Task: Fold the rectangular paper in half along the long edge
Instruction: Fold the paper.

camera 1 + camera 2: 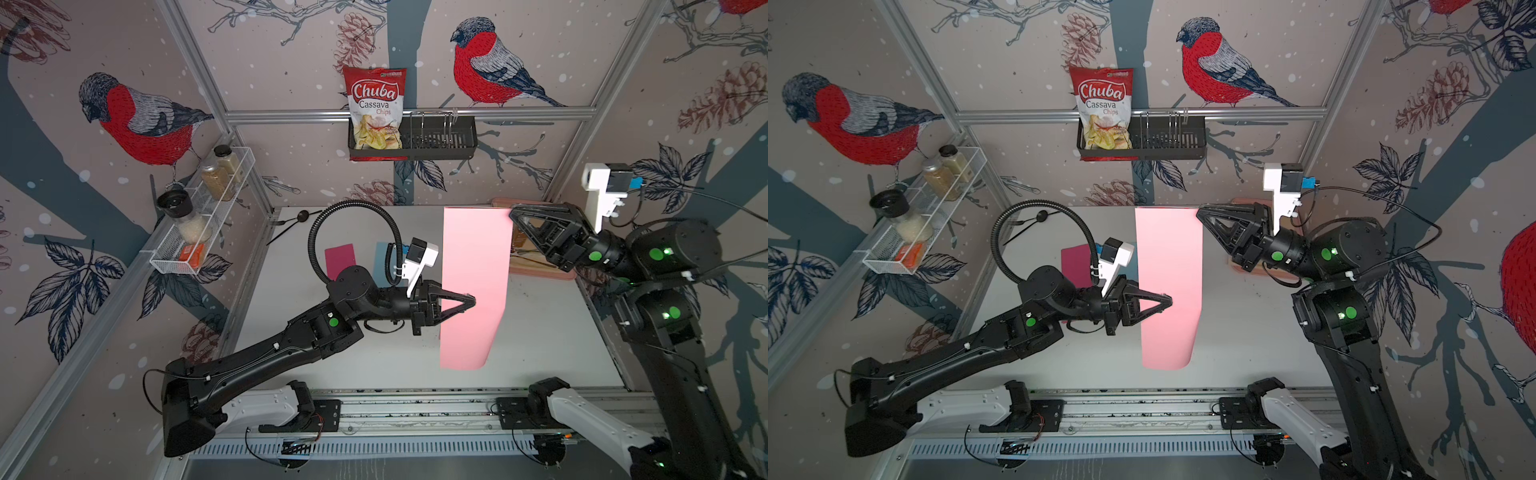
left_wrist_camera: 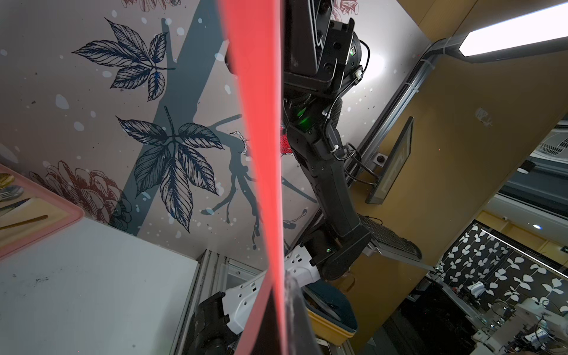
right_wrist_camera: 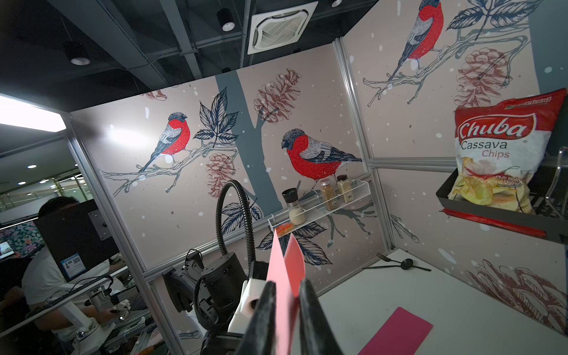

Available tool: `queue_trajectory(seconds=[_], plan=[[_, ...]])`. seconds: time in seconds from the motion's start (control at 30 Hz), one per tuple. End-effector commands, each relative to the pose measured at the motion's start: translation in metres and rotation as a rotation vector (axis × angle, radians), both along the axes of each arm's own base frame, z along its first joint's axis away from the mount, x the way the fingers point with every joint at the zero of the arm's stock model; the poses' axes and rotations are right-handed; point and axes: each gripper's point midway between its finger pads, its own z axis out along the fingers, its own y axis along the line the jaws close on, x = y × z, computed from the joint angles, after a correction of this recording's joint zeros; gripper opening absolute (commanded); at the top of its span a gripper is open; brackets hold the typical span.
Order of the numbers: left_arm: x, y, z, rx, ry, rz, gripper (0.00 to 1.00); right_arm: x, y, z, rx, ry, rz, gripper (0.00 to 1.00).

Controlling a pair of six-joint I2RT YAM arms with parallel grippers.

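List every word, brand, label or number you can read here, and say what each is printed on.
"Chuba": brand, on the cassava chips bag in the black wall basket.
"Cassava Chips": same bag, below the brand.
Small print on the bag's top strip and its flavour line: too blurred to read.
Spice jar labels: too small to read.
Blue sticker on the monitor back, right wrist view: too small to read.

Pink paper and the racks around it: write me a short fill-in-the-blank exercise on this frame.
The left gripper is shut on the ___ paper.
The chips bag stands in a ___ basket on the back wall.
Its label reads Chuba ___ Chips.
The spice jars sit in a ___ wire rack.
Missing words: pink; black; Cassava; white.
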Motion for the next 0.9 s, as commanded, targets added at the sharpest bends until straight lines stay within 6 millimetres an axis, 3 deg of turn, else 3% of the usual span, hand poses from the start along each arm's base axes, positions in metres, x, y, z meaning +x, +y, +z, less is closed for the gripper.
queue_trajectory(seconds=[0.0,0.07,0.2,0.37,0.4,0.47,0.67,0.87], plan=[[0.0,0.001,0.009,-0.036,-0.017,0.006,0.0,-0.005,-0.001,0.007,0.012,-0.034,0.007,0.1],[0.001,0.0,0.009,-0.034,-0.018,0.009,0.0,-0.007,-0.002,0.008,0.013,-0.041,0.007,0.0],[0.001,0.001,0.012,-0.032,-0.023,0.017,0.0,-0.012,-0.007,0.009,0.014,-0.049,-0.016,0.02],[0.002,0.0,0.017,-0.031,-0.032,0.022,0.0,-0.009,-0.021,0.002,-0.02,-0.042,-0.149,0.51],[0.002,0.0,0.019,-0.032,-0.033,0.022,0.0,-0.006,-0.024,-0.003,-0.031,-0.03,-0.184,0.65],[0.002,0.0,0.023,-0.031,-0.038,0.024,0.0,0.0,-0.028,-0.02,-0.061,0.012,-0.231,0.74],[0.005,0.003,0.038,-0.039,-0.063,0.059,0.0,-0.01,-0.024,-0.066,-0.093,0.126,-0.174,0.76],[0.01,0.001,0.049,-0.039,-0.084,0.083,0.0,-0.034,-0.024,-0.077,-0.097,0.164,-0.104,0.76]])
